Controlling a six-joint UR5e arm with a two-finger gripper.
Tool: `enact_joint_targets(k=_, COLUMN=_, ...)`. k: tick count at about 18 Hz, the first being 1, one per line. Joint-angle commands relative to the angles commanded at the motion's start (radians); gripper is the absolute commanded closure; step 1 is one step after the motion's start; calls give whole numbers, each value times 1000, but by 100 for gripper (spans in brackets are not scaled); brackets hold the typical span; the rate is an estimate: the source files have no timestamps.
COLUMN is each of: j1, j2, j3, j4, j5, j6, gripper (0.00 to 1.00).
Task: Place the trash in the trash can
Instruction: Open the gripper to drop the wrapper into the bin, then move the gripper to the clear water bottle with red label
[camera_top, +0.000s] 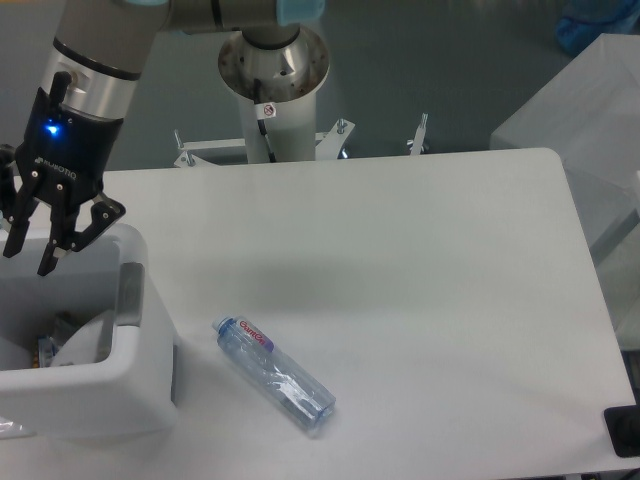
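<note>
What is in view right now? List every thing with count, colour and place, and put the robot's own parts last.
water bottle: one, clear with blue cap and red-lettered label, lying on its side on the table, right of the bin.
trash can: one, white with a grey strip on its right rim, at the table's left edge.
trash in the can: a few pieces, pale and partly hidden by the wall; count unclear.
table: one, white.
robot base column: one, white, behind the table.
gripper: one, black with a blue light, above the can, fingers apart, holding nothing.
</note>
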Motion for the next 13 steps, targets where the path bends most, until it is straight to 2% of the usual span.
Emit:
enact_joint_targets(k=1, j1=28, j2=-3, j3=0, j4=0, j5=0, j6=-6, gripper=1)
enact_joint_targets(k=6, j1=158, j2=-54, j3=5, j4=-2, j5=6, j6=-145, gripper=0)
enact_joint_targets(k=8, j1=184, j2=-77, j3=2, j4=-6, j5=38, j6=-228, gripper=0)
enact_joint_targets(k=10, j1=207, j2=-101, j3=3, j4=-5, j5=118, j6=-319, gripper=0)
enact_joint_targets(k=13, j1=241, j2=-175, j3=14, j4=0, j5=146, j6=-417, gripper=0)
